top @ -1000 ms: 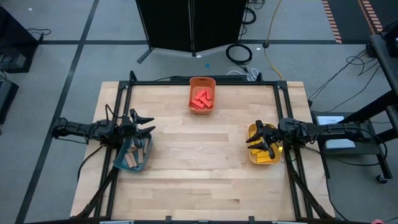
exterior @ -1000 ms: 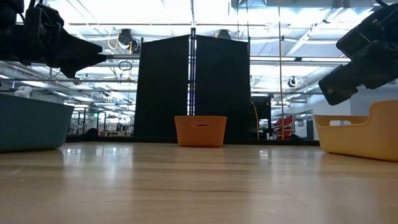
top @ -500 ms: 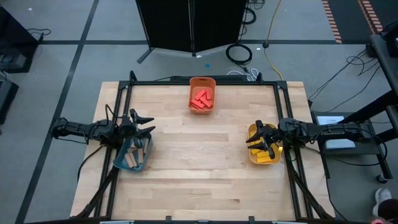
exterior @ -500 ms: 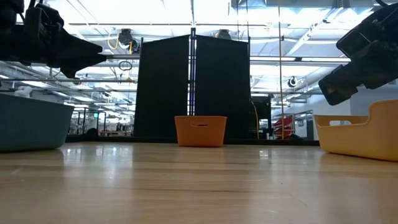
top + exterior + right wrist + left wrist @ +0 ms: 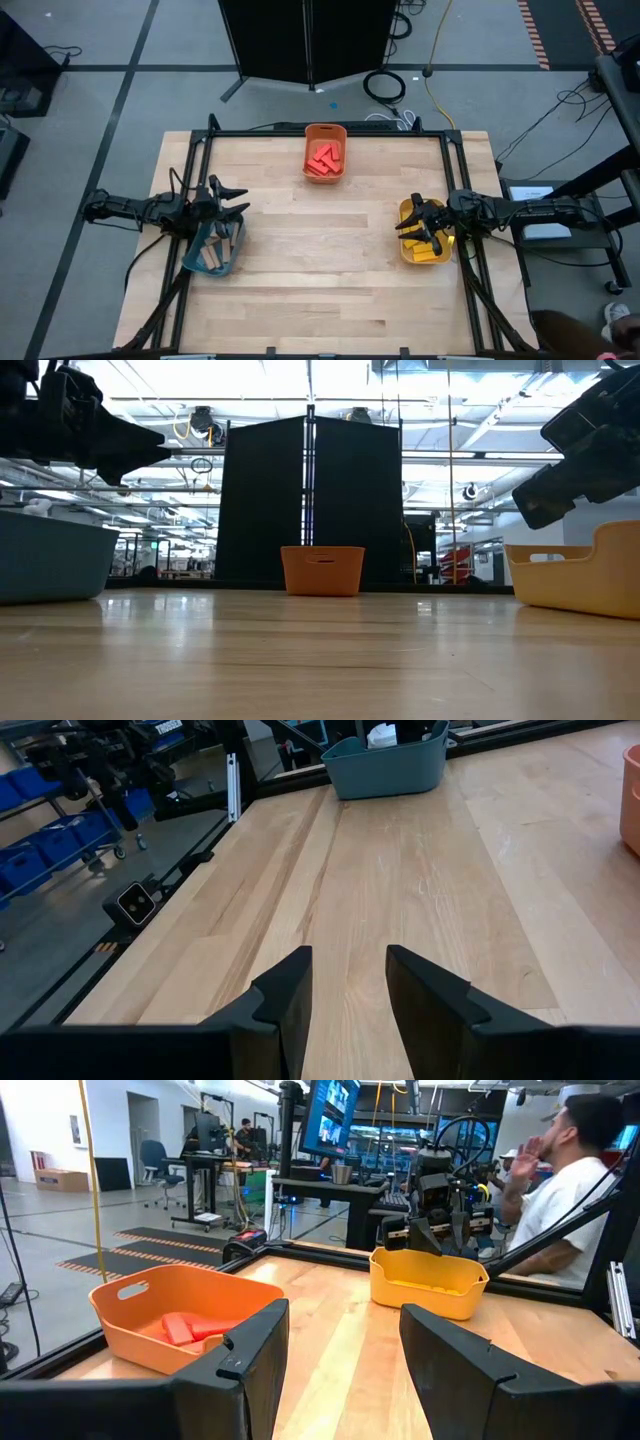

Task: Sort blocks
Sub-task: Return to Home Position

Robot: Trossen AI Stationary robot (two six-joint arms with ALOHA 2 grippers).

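On the desk [image 5: 320, 290] nothing had shifted over the last second. The bins, both arms and every block sat just as they had in the earlier high and low views. The one new thing lay off the desk. Beyond its near right corner a dark shape [image 5: 565, 328] had come in beside a shoe [image 5: 620, 314], most likely a person stepping closer.

The orange bin [image 5: 325, 128] stood at the middle of the far edge, the teal bin [image 5: 187, 262] by the left edge and the yellow bin [image 5: 403, 243] by the right edge.

The left arm [image 5: 130, 208] hung over the far end of the teal bin. Its jaws were about half open with nothing between them, as its wrist view showed. The right arm [image 5: 520, 212] hung over the yellow bin, its jaws parted by a narrower gap and also empty.

The red blocks [image 5: 324, 160] lay in the orange bin, the yellow blocks [image 5: 430, 257] in the yellow bin and the tan blocks [image 5: 210, 260] in the teal bin. No block showed loose on the boards.

With everything binned by colour and both arms motionless and empty, the sorting looked finished. The stillness suggested the arms had already parked, or that only a short retreat was left.
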